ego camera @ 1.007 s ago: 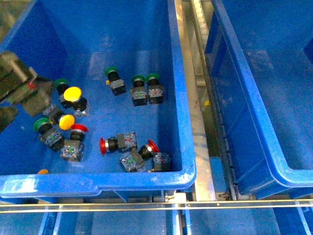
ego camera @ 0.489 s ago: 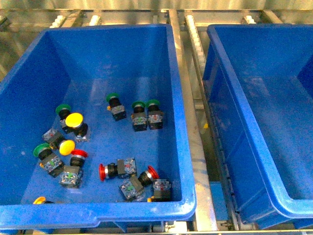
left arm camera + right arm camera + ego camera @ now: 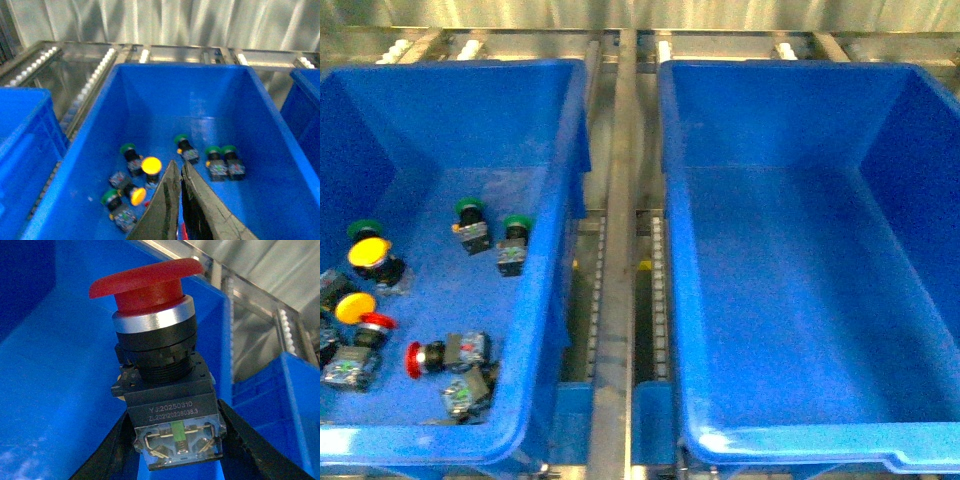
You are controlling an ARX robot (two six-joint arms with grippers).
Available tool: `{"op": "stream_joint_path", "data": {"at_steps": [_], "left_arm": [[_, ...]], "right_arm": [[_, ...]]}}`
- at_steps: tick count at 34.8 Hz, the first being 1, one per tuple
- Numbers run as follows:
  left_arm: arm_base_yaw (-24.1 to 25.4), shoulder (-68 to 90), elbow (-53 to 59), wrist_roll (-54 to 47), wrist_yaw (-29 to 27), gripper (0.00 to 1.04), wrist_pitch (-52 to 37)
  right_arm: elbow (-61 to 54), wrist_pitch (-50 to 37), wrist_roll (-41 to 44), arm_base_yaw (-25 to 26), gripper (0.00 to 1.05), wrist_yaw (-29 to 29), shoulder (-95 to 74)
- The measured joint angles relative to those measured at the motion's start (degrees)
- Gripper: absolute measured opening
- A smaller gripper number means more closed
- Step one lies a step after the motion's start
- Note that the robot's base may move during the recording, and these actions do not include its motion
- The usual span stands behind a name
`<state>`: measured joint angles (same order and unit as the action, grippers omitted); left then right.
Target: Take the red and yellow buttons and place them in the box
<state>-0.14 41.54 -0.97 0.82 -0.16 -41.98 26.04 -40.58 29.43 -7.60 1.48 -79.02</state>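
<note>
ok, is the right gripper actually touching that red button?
Touching. The right wrist view shows the right gripper with its fingers pressed against opposite sides of the red button at its lower block, with no gap on either side.

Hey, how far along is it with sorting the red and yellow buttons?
Nothing delivered yet: the right box looks empty. In hand: the right gripper clamps one red button. Remaining: two yellow buttons and two red ones show in the left box, beside green ones that stay.
</note>
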Motion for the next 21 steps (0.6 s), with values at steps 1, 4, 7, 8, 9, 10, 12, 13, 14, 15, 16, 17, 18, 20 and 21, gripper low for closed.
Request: {"op": "stream_joint_path", "data": {"at_steps": [1,4,7,8,9,10,12,13,14,15,16,17,18,20,21], "left_arm": [[-0.02,-2.89,0.0,-0.02,0.13,0.02,3.96],[-0.02,-9.09,0.0,-0.13,0.13,0.02,10.32],[-0.02,-13.2,0.0,-0.17,0.13,0.02,13.84],[-0.02,-14.16,0.0,-0.17,0.13,0.02,14.75],[-0.02,-15.04,0.0,-0.17,0.13,0.02,15.74],[-0.02,-16.2,0.0,-0.17,0.15,0.02,16.92],[-0.02,-18.05,0.0,-0.2,0.13,0.02,18.49],[-0.02,-18.84,0.0,-0.2,0.15,0.02,19.3],[-0.02,-19.54,0.0,-0.2,0.11,0.02,20.13],[-0.02,-20.37,0.0,-0.2,0.15,0.02,20.81],[-0.02,-20.87,0.0,-0.2,0.17,0.02,21.35],[-0.02,-21.35,0.0,-0.2,0.15,0.02,21.79],[-0.02,-21.9,0.0,-0.2,0.15,0.02,22.25],[-0.02,-23.02,0.0,-0.15,0.15,0.03,23.45],[-0.02,-23.28,0.0,-0.17,0.15,0.06,23.65]], "right_arm": [[-0.02,0.11,-0.11,-0.02,0.35,-0.04,0.15],[-0.33,0.11,-0.28,-0.28,0.35,-0.66,0.35],[-0.63,0.15,-0.39,-0.7,0.35,-0.68,0.79],[-0.66,0.15,-0.44,-0.81,0.35,-0.68,0.9],[-0.81,0.17,-0.57,-0.96,0.35,-0.68,0.98],[-0.98,0.2,-0.63,-1.03,0.35,-0.81,1.09],[-1.42,0.26,-0.87,-1.18,0.34,-0.85,1.46],[-1.51,0.33,-1.01,-1.25,0.34,-0.87,1.55],[-1.66,0.44,-1.05,-1.33,0.34,-0.85,1.62],[-1.79,0.46,-1.07,-1.42,0.34,-0.9,1.7],[-1.88,0.44,-1.22,-1.46,0.34,-0.76,1.73],[-1.97,0.39,-1.27,-1.51,0.34,-0.66,1.75],[-2.05,0.39,-1.29,-1.53,0.34,-0.66,1.75],[-2.21,0.31,-1.36,-1.68,0.34,-0.66,1.75],[-2.23,0.28,-1.36,-1.73,0.34,-0.63,1.75]]}}
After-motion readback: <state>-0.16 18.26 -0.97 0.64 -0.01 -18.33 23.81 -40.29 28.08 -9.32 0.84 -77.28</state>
